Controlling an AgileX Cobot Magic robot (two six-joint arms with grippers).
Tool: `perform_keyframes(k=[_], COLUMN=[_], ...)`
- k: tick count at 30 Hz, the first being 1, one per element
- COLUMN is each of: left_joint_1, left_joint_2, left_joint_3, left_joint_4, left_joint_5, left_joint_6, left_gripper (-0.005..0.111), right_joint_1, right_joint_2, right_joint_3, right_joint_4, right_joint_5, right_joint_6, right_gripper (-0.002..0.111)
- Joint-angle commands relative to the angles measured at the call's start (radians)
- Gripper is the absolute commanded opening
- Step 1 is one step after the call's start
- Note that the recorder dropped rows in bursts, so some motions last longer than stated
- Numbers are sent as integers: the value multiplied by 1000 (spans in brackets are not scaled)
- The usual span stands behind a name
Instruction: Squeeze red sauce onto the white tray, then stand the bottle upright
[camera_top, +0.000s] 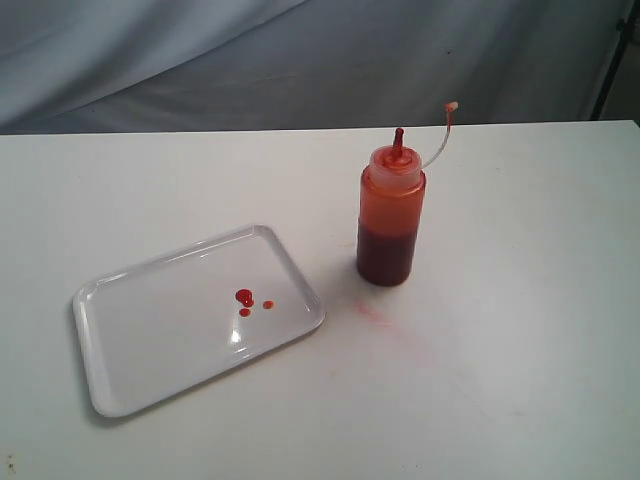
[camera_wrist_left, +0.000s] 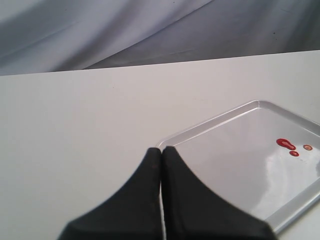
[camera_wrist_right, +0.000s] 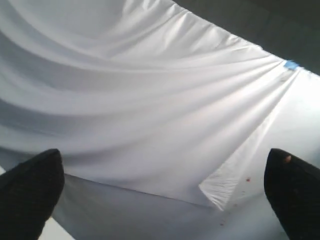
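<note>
Exterior view. The bottle (camera_top: 390, 225) stands upright on the table (camera_top: 520, 400), right of centre in the frame. Dark red sauce fills roughly its lower half, and the orange-tinted wall above is lighter. Its red nozzle (camera_top: 399, 138) points up, uncapped. The small cap (camera_top: 451, 106) hangs off a thin curved tether (camera_top: 436, 150) toward the upper right.

The white tray (camera_top: 130, 385) lies flat in the lower left of the frame, well apart from the bottle and set at an angle to the table edge. The red sauce (camera_top: 245, 297) sits near the tray's middle as three small drops close together, one larger than the other two. A faint pinkish stain (camera_top: 372, 312) marks the table just below the bottle's base. A grey cloth backdrop (camera_top: 300, 60) fills the top of the frame.

Left wrist view. The left pincer (camera_wrist_left: 161, 150) has its two dark fingers pressed together, holding nothing, with the tips over one corner of the tray (camera_wrist_left: 235, 190). The fingers cover part of the tray's rim, and the frame edge cuts off its far side. The sauce drops (camera_wrist_left: 286, 144) are visible beyond the fingers.

Right wrist view. The right pincer (camera_wrist_right: 162, 165) is spread wide and empty, with only the finger ends showing at opposite edges of the picture. It faces folded cloth (camera_wrist_right: 150, 100). The tray and bottle lie outside this view. Each arm's pose beyond the fingers cannot be made out.
</note>
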Motion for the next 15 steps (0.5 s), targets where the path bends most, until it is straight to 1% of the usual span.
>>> perform_keyframes(k=[1, 4, 6, 9, 15], left_joint_1=[1, 1, 1, 1, 1], left_joint_2=[-5, -5, -5, -5, -5], left_joint_3=[4, 4, 4, 4, 4], left_joint_4=[-10, -10, -10, -10, -10], left_joint_5=[-7, -7, -7, -7, -7], left_joint_6=[4, 4, 4, 4, 4], left_gripper=[0, 0, 0, 0, 0], right_joint_1=[-4, -4, -4, -4, -4], right_joint_2=[-151, -231, -270, -304, -414], right_joint_3=[106, 156, 187, 247, 485], right_joint_4=[-197, -317, -411, -519, -813], right_joint_5=[-47, -44, -44, -73, -217], right_joint_6=[37, 89, 186, 406, 816], right_gripper=[105, 105, 105, 105, 105])
